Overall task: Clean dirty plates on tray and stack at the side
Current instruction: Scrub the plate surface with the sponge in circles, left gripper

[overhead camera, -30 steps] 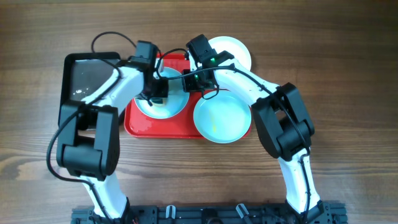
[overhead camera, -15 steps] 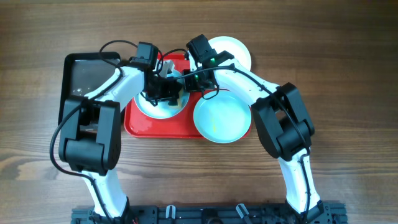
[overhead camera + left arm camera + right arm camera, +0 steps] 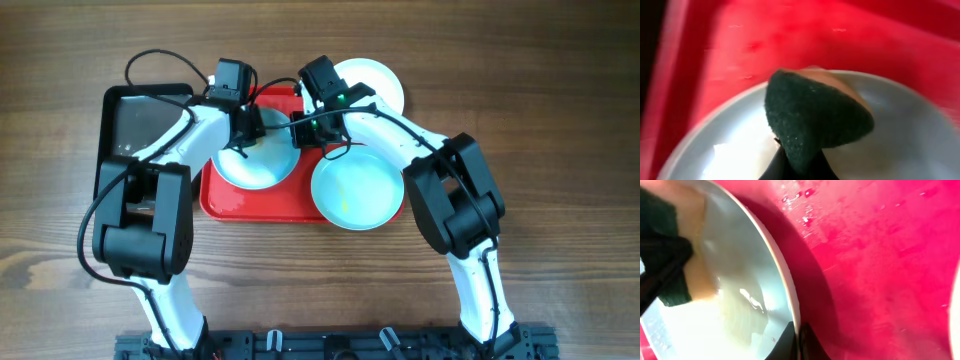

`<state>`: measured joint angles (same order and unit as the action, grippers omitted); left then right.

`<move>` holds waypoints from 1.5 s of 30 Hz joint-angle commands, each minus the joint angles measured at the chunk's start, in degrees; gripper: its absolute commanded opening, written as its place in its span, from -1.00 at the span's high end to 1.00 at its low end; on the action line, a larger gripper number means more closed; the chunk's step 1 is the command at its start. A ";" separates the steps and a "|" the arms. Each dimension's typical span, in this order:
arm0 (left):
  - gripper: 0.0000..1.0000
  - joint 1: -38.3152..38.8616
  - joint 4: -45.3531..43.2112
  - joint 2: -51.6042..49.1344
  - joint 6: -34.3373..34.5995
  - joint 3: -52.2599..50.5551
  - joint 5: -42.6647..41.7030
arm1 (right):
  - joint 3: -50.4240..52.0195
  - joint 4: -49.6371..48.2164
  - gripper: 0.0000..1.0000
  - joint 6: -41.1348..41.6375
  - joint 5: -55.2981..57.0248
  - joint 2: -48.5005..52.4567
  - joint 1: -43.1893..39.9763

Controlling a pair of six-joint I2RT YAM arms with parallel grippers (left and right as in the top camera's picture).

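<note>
Scrubbing seems midway: left gripper (image 3: pixel 250 127) clamps a sponge (image 3: pixel 815 120) to the aqua plate (image 3: pixel 255 168) on the tray (image 3: pixel 225 202), right gripper (image 3: pixel 300 131) pinches its rim, two other plates (image 3: pixel 357 190) lie aside unstacked.

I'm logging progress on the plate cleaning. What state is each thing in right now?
red tray: flat on the table, wet.
first aqua plate: on the red tray, wet, rim pinched.
second aqua plate: flat, overhanging the tray's right edge.
white plate: resting partly on the tray's back right corner.
sponge: clamped, pressed to the first aqua plate.
left gripper: shut on the sponge.
right gripper: shut on the first aqua plate's rim.
</note>
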<state>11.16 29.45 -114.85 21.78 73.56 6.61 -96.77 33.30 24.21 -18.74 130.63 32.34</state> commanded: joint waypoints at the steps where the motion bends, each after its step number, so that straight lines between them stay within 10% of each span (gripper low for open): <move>1: 0.92 -1.33 7.74 -2.16 0.87 -1.57 12.74 | 0.92 0.13 0.92 0.00 -1.97 1.22 0.15; 21: 0.92 -1.11 19.15 -2.16 -22.45 -1.57 -30.77 | 1.11 -1.18 0.92 0.76 -12.24 4.20 -2.64; 31: 0.92 1.64 19.26 -2.16 -23.10 -2.10 -33.44 | 1.11 -1.36 0.91 0.63 -12.24 4.20 -2.64; 36: 0.92 0.87 20.41 -2.16 -22.43 -2.10 -26.18 | 1.11 -1.40 0.92 0.61 -12.22 4.20 -2.64; 45: 0.92 -1.01 22.71 -2.16 1.75 -2.10 10.60 | 1.11 -1.77 0.91 0.61 -12.15 4.20 -2.64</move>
<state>11.81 50.65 -113.69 10.79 73.91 -8.25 -96.36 31.75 24.21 -31.03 132.44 30.15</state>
